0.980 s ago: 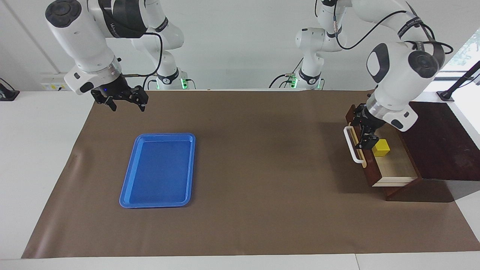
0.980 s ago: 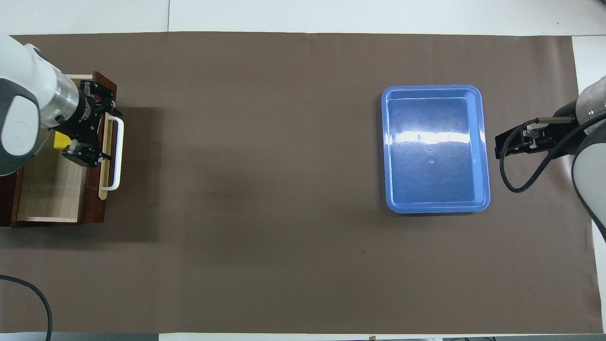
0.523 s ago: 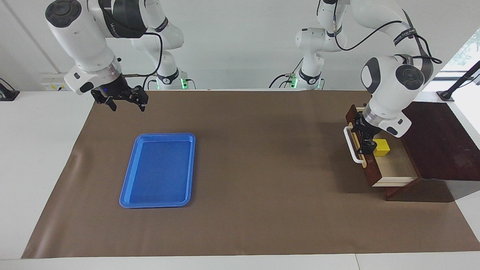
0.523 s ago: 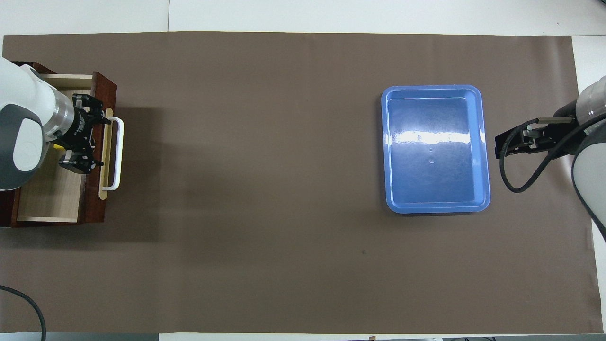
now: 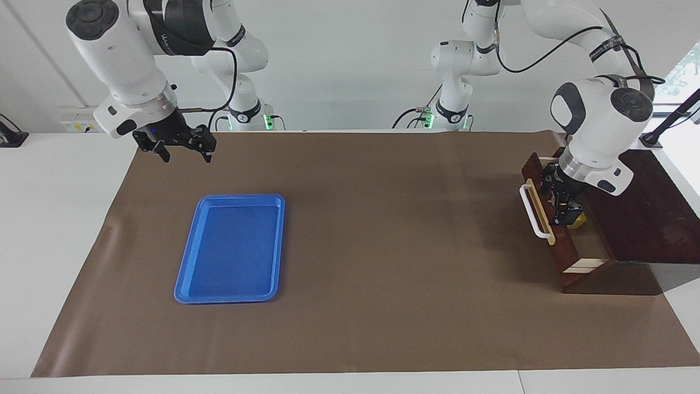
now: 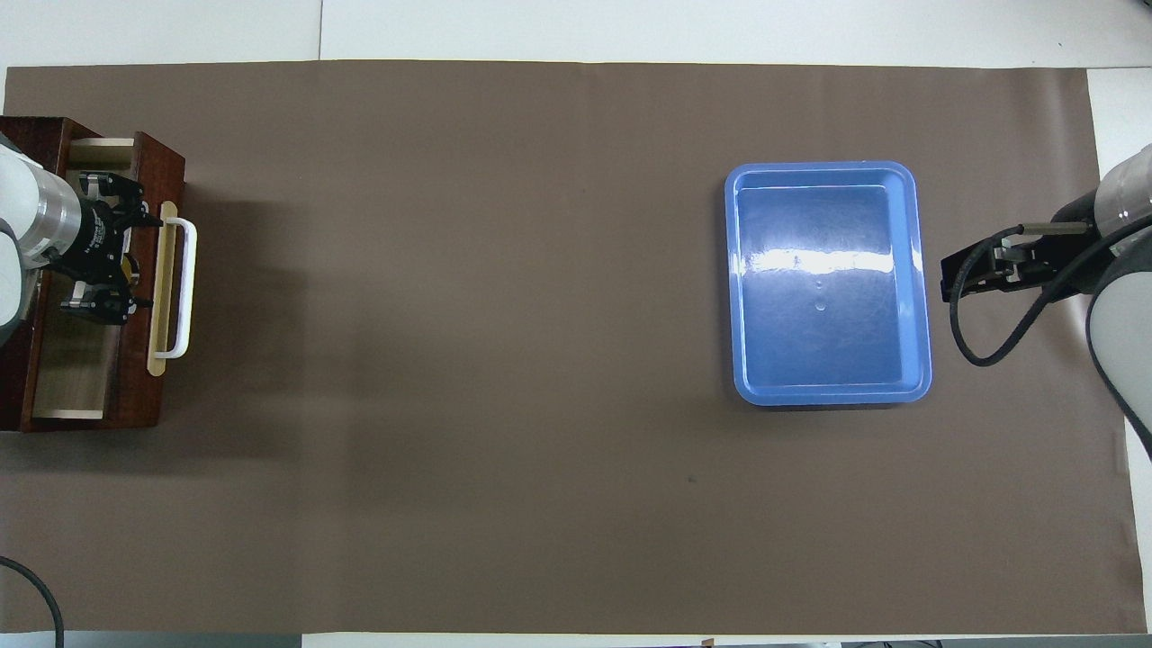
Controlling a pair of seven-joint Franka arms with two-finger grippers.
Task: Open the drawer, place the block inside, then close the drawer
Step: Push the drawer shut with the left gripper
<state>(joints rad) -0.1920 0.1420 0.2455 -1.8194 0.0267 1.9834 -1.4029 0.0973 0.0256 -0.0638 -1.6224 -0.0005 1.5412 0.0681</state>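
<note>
A white table (image 5: 49,219) is carrying a brown mat (image 5: 383,262) that is covering nearly all of it — pale margins are showing at the edges. A plain white wall (image 5: 339,65) is rising past the table, and daylight is entering through a window (image 5: 681,71) at one corner.

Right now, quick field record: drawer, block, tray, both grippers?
drawer: dark reddish-brown wooden drawer with white bar handle, partly open, at the left arm's end of the table
block: small yellow cube inside the drawer, mostly hidden by the left gripper
tray: flat blue tray, nothing in it, toward the right arm's end
left gripper: left gripper open, against the outer side of the drawer's front
right gripper: right gripper open, waiting above the mat
</note>
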